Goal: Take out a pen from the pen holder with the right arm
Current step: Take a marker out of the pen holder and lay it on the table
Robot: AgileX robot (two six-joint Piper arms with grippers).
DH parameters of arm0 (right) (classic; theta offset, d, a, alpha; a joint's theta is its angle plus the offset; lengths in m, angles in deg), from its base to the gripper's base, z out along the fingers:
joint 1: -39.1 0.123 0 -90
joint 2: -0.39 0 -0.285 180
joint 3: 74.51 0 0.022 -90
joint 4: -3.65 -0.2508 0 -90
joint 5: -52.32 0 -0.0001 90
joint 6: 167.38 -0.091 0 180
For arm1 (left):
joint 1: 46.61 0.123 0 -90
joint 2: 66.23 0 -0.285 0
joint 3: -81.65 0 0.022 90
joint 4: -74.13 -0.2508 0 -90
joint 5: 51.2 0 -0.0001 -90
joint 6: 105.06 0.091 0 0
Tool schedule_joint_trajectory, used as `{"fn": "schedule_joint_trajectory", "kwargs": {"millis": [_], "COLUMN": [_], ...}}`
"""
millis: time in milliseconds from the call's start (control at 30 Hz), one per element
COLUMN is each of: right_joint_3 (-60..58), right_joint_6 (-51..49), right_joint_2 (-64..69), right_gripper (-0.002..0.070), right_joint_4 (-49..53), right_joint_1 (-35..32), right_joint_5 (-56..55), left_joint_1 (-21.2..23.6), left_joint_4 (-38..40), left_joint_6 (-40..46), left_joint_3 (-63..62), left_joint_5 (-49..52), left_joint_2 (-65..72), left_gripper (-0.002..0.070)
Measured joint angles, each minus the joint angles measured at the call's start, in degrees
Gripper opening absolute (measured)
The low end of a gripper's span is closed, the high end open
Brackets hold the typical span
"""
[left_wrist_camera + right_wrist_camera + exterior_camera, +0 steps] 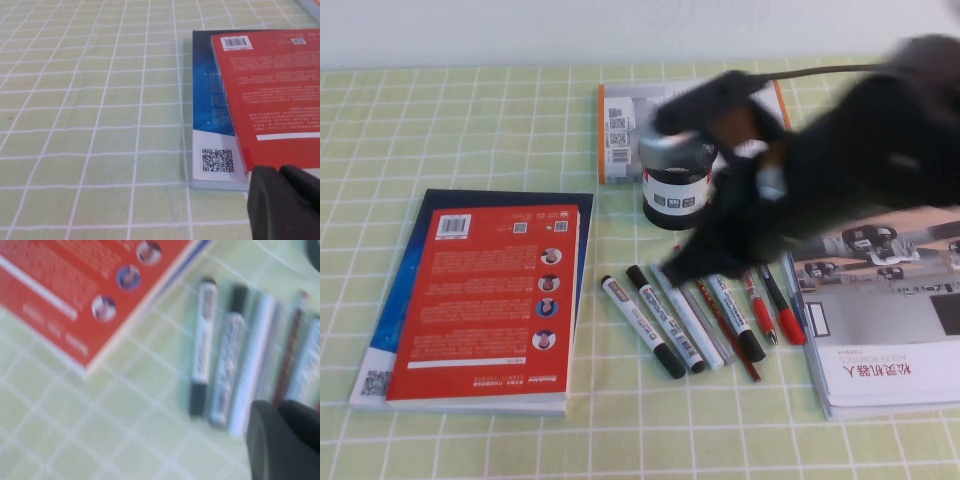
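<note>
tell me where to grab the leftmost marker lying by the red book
Mid-barrel, from straight above, jaws across its width: the leftmost marker lies flat with bare cloth on its book side and another marker close on the other. The right gripper, shut, hovers over the pen row; the left gripper sits by the books.

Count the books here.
4: red book on blue book, left; orange-edged book behind pen holder; white book, right; left gripper by blue book, right gripper over pens; right arm may hide more.

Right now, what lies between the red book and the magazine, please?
A row of pens, in the high view; right pincer above them, left pincer by the book.
</note>
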Motion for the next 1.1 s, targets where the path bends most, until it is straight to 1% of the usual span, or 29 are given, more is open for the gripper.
{"fn": "schedule_joint_trajectory", "kwargs": {"millis": [67,167,267,467,633,700,800,900,967,1067,1100], "right_joint_3": [-3.1,-11.7,-17.5,-22.4,-28.0,-31.1,-37.6,-49.3,-58.0,-69.1,-71.6], "right_joint_6": [-0.3,-0.5,-0.6,0.2,-0.1,-0.4,-0.4,-0.4,-0.4,-0.4,-0.4], "right_joint_2": [-3.0,-13.5,-19.5,-27.2,-31.9,-34.0,-38.4,-44.7,-49.4,-56.2,-58.7], "right_gripper": [-0.0006,-0.0011,-0.0011,-0.0012,-0.0012,-0.0012,-0.0012,-0.0012,-0.0012,-0.0013,-0.0013], "right_joint_4": [0.7,1.5,1.1,3.1,6.1,6.9,8.1,8.2,8.2,8.3,8.3], "right_joint_1": [0.0,0.0,0.0,0.0,-0.3,-0.8,-3.8,-11.2,-17.5,-26.1,-28.2], "right_joint_5": [0.0,-1.0,-0.6,3.1,1.6,-1.5,-10.2,-24.0,-34.2,-45.9,-48.3], "left_joint_1": [0.0,0.0,0.0,0.0,0.0,0.0,0.0,0.0,0.0,0.0,0.0], "left_joint_4": [0.0,0.0,0.0,0.0,0.0,0.0,0.0,0.0,0.0,0.0,0.0], "left_joint_6": [0.0,0.0,0.0,0.0,0.0,0.0,0.0,0.0,0.0,0.0,0.0], "left_joint_3": [0.0,0.0,0.0,0.0,0.0,0.0,0.0,0.0,0.0,0.0,0.0], "left_joint_5": [0.0,0.0,0.0,0.0,0.0,0.0,0.0,0.0,0.0,0.0,0.0], "left_joint_2": [0.0,0.0,0.0,0.0,0.0,0.0,0.0,0.0,0.0,0.0,0.0], "left_gripper": [-0.0005,-0.0005,-0.0005,-0.0005,-0.0005,-0.0005,-0.0005,-0.0005,-0.0005,-0.0005,-0.0005]}}
